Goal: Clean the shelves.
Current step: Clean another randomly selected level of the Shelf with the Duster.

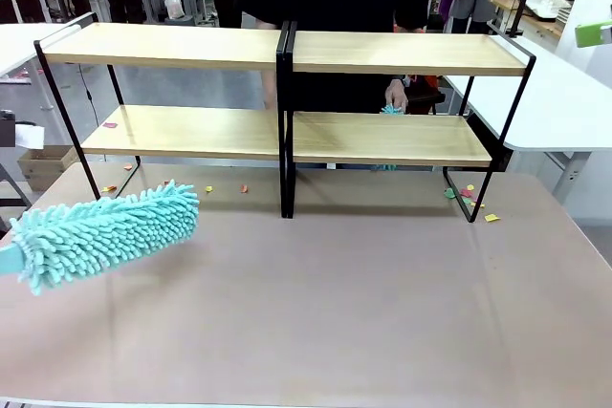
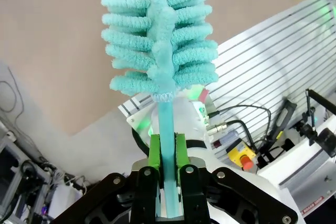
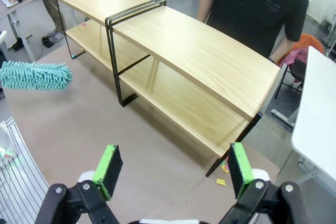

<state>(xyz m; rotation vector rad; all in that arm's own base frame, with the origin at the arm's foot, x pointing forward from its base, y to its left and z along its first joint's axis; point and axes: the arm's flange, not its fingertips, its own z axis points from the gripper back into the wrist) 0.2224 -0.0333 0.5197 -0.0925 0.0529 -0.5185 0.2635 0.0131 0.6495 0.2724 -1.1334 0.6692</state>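
The shelves [image 1: 287, 50] are two joined two-tier racks of light wood in black frames, standing across the far half of the table; they also show in the right wrist view [image 3: 199, 51]. A fluffy teal duster [image 1: 105, 231] hovers over the table's left front, apart from the racks. My left gripper [image 2: 168, 156] is shut on the duster's teal handle, and the head [image 2: 160, 35] points away from it. My right gripper [image 3: 173, 169] stands open and high above the table's right side, with nothing between its green pads [image 3: 110, 163].
A person in black [image 3: 252, 3] stands behind the racks, one hand [image 1: 395, 97] near the right lower board holding something teal. Small coloured paper scraps [image 1: 469, 195] lie on the beige table [image 1: 335, 312] under the racks, and a pink one [image 1: 110, 124] lies on the left lower board.
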